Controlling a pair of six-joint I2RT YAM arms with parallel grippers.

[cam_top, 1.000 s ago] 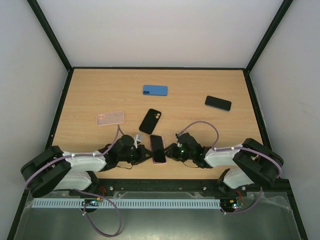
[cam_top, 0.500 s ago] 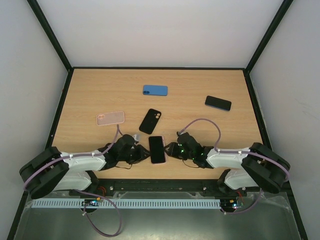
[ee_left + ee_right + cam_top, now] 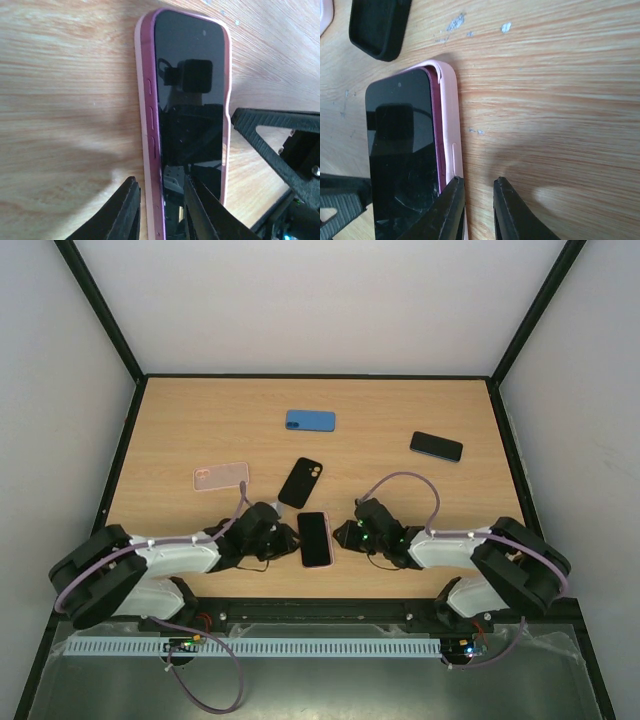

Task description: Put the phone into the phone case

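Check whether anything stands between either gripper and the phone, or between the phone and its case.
Nothing visible does. The phone already lies partly in the pink case, screen up, on the table. The left gripper and right gripper flank it closely, one at each long side, with no other thing between.

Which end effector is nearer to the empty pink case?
Left. Left end effector: toward the robot from the empty pink case. Right end effector: farther right, past the phone.

Phone point(image 3: 316, 537) not fully seated in pink case point(image 3: 450, 115).
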